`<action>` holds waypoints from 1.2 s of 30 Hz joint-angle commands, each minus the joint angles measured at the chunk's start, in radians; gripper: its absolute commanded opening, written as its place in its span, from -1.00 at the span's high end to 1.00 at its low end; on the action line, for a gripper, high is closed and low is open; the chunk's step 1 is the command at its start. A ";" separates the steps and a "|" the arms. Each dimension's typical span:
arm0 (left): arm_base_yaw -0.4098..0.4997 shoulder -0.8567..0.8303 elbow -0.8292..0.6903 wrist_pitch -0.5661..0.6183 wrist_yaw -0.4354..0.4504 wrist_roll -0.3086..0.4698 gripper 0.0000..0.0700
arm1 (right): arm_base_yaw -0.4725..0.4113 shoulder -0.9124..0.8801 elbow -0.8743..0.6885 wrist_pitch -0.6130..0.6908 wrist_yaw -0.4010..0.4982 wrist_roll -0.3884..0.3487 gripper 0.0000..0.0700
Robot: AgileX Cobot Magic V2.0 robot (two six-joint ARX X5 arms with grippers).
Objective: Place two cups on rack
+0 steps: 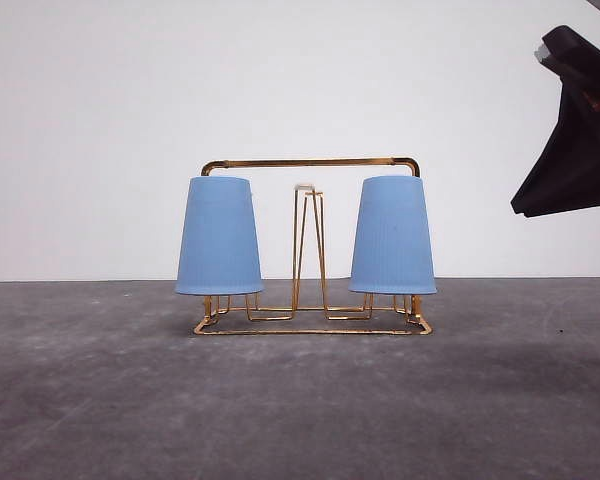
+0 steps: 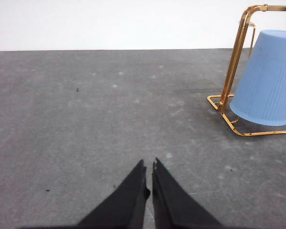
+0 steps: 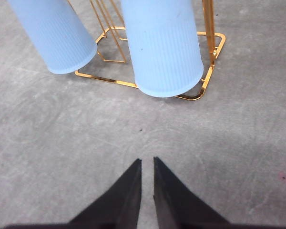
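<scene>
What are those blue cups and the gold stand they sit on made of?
The two cups look like matte plastic: flat light blue, fine vertical ribbing, no shine. The rack looks like thin metal wire with a shiny gold finish, since it glints. Its middle prong seems to have a white tip, perhaps plastic.

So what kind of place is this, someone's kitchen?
Probably not a kitchen; it looks like a bare test bench. A plain grey table meets a blank white wall, and it carries just a gold wire rack with two blue cups upside down on its prongs.
</scene>
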 commanded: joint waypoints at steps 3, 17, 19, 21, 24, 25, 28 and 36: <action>0.000 -0.002 -0.014 0.009 0.001 0.006 1.00 | 0.005 0.003 0.008 0.033 0.000 0.007 0.88; 0.000 -0.002 -0.014 0.008 0.000 0.006 1.00 | -0.059 -0.198 -0.110 -0.017 0.153 -0.169 0.88; 0.000 -0.002 -0.014 0.009 0.001 0.006 1.00 | -0.107 -0.316 -0.190 -0.017 0.191 -0.162 0.88; 0.000 -0.002 -0.014 0.008 0.001 0.006 1.00 | -0.153 -0.436 -0.260 -0.017 0.214 -0.159 0.88; 0.000 -0.002 -0.014 0.008 0.000 0.006 1.00 | -0.218 -0.606 -0.338 -0.019 0.217 -0.162 0.88; 0.000 -0.002 -0.014 0.008 0.000 0.006 1.00 | -0.238 -0.652 -0.353 -0.025 0.217 -0.163 0.88; 0.000 -0.002 -0.014 0.009 0.000 0.006 1.00 | -0.291 -0.772 -0.384 -0.052 0.217 -0.170 0.88; 0.000 -0.002 -0.014 0.008 0.000 0.006 1.00 | -0.380 -0.821 -0.396 -0.087 0.208 -0.173 0.88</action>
